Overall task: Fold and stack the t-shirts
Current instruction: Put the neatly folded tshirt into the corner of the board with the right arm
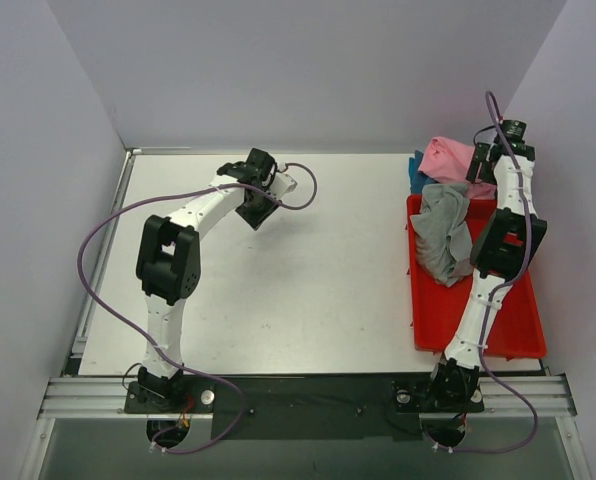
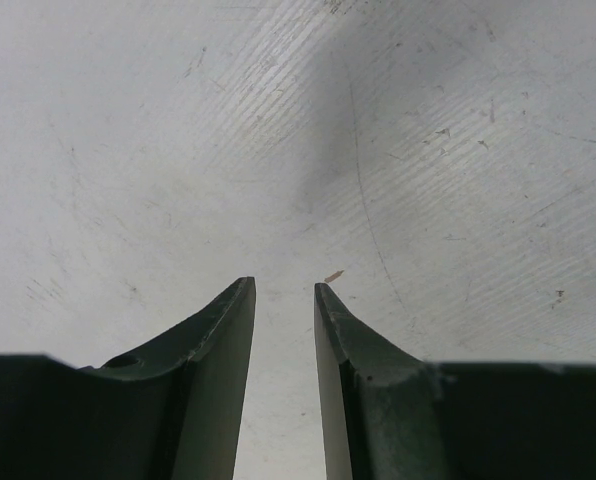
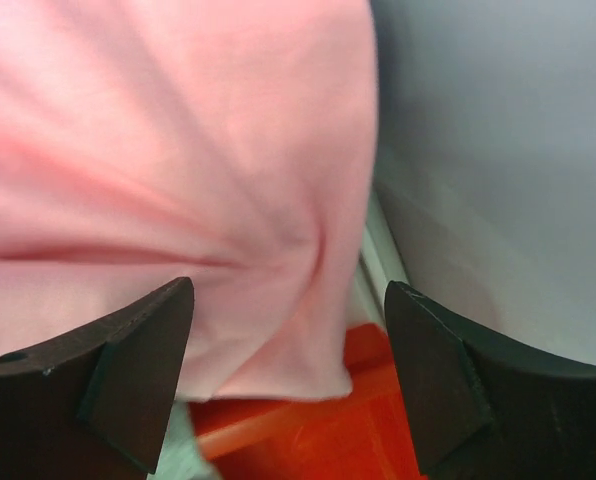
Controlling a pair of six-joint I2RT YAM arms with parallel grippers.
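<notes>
The pink t-shirt (image 1: 448, 158) lies bunched over the far rim of the red bin, and fills much of the right wrist view (image 3: 178, 150). A teal-blue t-shirt (image 1: 416, 172) peeks out to its left. The grey t-shirt (image 1: 446, 232) lies crumpled in the bin's far half. My right gripper (image 1: 476, 168) is wide open at the pink shirt's right edge, holding nothing (image 3: 288, 300). My left gripper (image 1: 254, 212) hovers over bare table at the far middle-left. Its fingers are a narrow gap apart with nothing between them (image 2: 284, 290).
The red bin (image 1: 498, 320) stands along the right side of the white table (image 1: 308, 280); its rim shows under the pink shirt (image 3: 328, 430). Purple-grey walls enclose the table on the left, back and right. The right arm lies over the bin.
</notes>
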